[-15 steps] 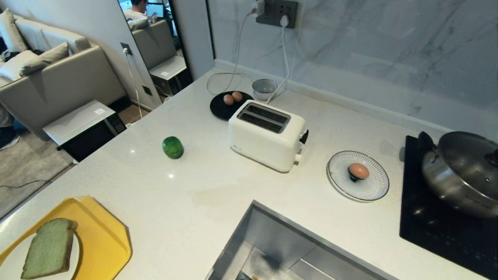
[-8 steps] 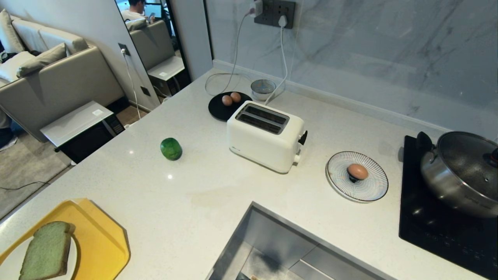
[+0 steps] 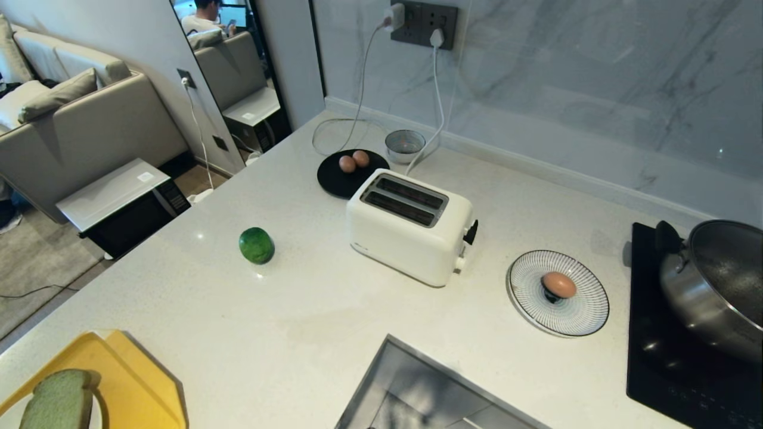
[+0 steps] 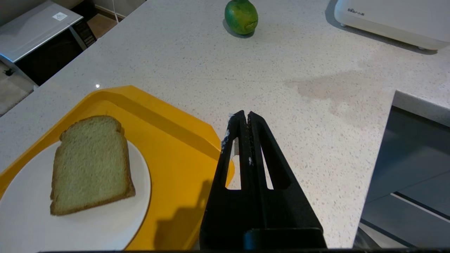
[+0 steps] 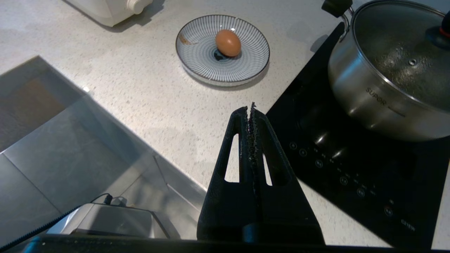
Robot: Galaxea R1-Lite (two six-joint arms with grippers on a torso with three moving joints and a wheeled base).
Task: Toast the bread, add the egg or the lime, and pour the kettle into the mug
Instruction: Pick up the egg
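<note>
The whole counter slides down the head view — camera shift, nothing on it moves. The bread (image 4: pixel 89 163) lies flat on its white plate (image 4: pixel 116 225) at seven o'clock, rounded top toward one. Left gripper (image 4: pixel 245 117) and right gripper (image 5: pixel 250 111) hang pressed together, empty — the lime (image 3: pixel 256 245) sits at nine o'clock of the toaster (image 3: pixel 411 226).

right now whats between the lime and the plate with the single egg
The white toaster sits between the lime and the striped plate holding the egg, as the head view shows.

Lime (image 3: pixel 257 245) left of toaster (image 3: pixel 410 225); egg (image 3: pixel 559 285) on plate (image 3: pixel 587 316) right.
</note>
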